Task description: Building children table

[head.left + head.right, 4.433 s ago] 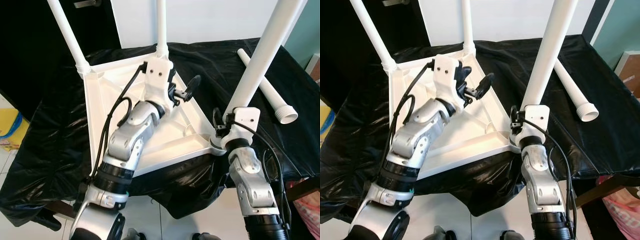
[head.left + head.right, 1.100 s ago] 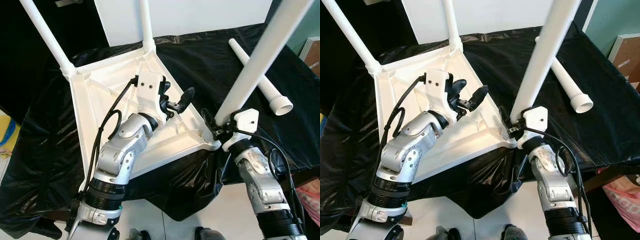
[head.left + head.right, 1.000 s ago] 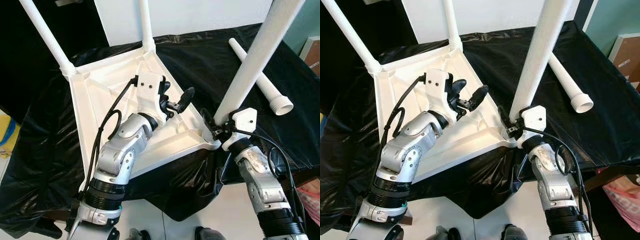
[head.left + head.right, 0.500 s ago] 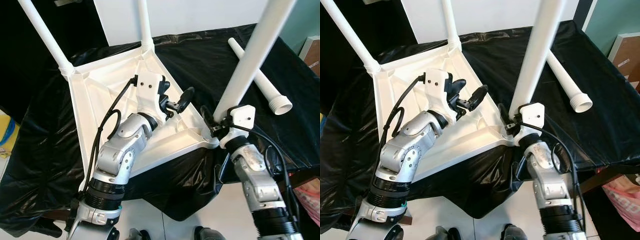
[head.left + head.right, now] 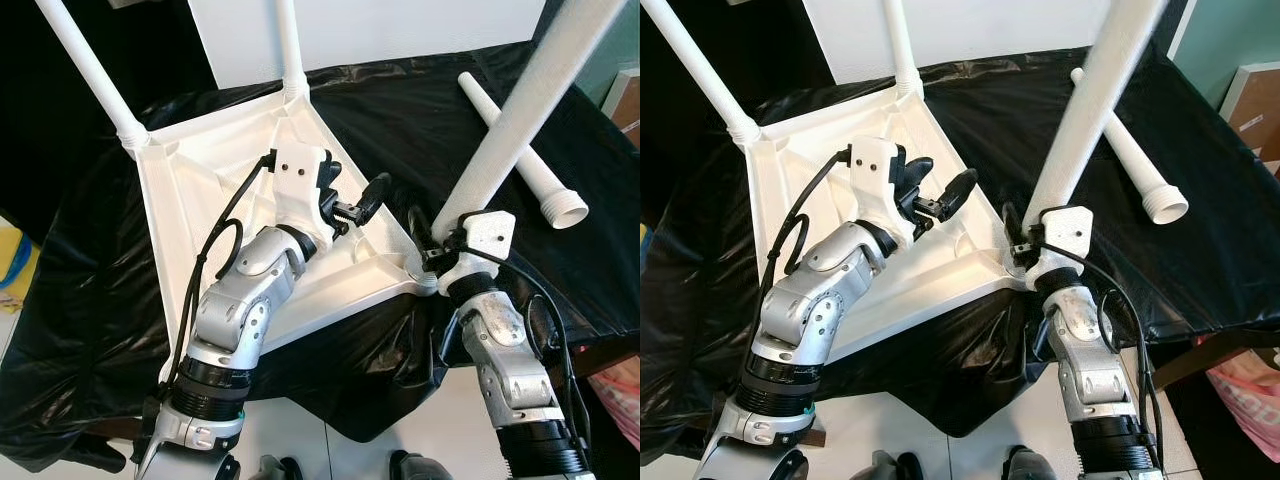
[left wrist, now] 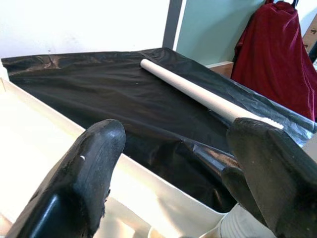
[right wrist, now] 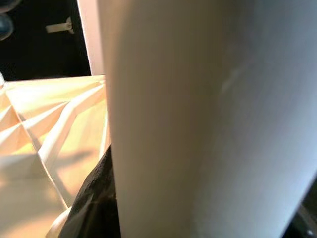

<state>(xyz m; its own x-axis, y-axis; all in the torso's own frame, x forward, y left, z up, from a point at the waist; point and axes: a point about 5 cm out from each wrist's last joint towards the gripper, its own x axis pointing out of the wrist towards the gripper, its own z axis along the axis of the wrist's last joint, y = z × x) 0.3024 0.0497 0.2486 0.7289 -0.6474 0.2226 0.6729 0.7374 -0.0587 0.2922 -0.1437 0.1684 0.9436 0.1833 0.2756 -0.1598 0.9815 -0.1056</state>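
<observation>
A: Where's the work right now?

B: The upturned tabletop (image 5: pixel 200 190) lies on the desk (image 5: pixel 400 110) draped in black plastic, two legs already standing at its far corners. My right gripper (image 5: pixel 437 252) has its fingers clamped on the third leg (image 5: pixel 500 140), low down at the near corner socket, about 4 o'clock from the tabletop's centre.

A: And the left?

B: The left gripper (image 5: pixel 352 205) hovers over the underside with its fingers apart — holding nothing. The spare leg (image 5: pixel 1130 150) lies loose on the plastic out at 2 o'clock.

A: How do you seat it properly?

B: The leg leans toward 1 o'clock, so I'd judge it isn't square in the socket yet. I want it upright before turning — otherwise the thread may cross. I'd press the left gripper on the tabletop to stop it from spinning.
</observation>
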